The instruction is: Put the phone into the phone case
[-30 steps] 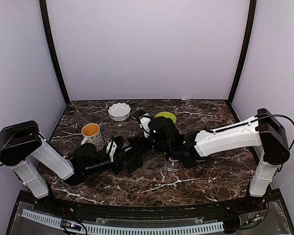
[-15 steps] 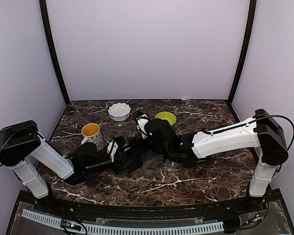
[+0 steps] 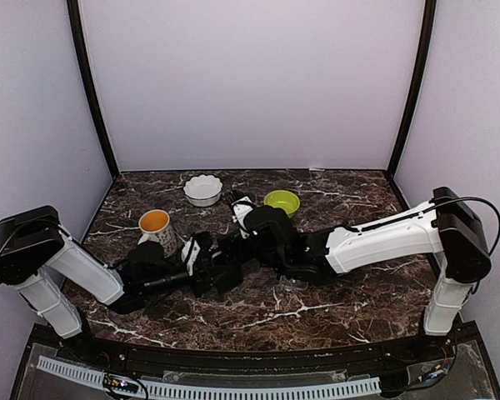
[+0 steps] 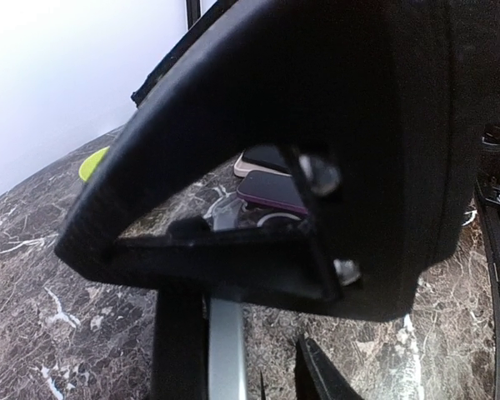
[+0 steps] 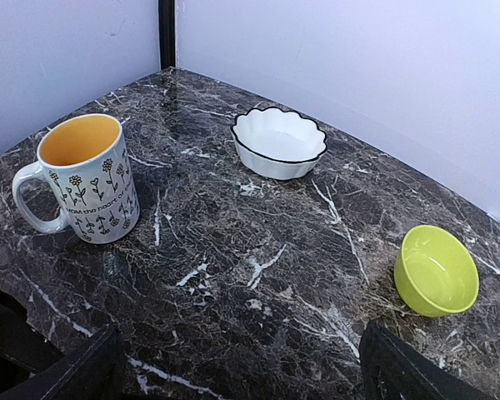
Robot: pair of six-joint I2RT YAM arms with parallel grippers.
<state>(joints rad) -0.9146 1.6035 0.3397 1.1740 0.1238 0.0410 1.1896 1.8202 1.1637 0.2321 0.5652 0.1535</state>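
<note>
- This is a robot test booth in a lab: plain pale walls (image 3: pixel 250 83) close off the left, far and right sides.
- Black poles (image 3: pixel 90 92) rise from the far corners.
- A left arm (image 3: pixel 83 271) and a right arm (image 3: pixel 383 233) are mounted at the near edge of a dark marble-patterned table (image 3: pixel 358 300).
- A slotted white strip (image 3: pixel 233 390) runs along the near edge.
- A mug (image 3: pixel 156 228), a white bowl (image 3: pixel 202 189) and a green bowl (image 3: pixel 282 201) stand on the far half.

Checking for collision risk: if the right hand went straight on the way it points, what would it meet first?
Probably the white scalloped bowl, roughly ahead of the open right hand; the dark marble table before it looks bare. Depth is unclear.
</note>
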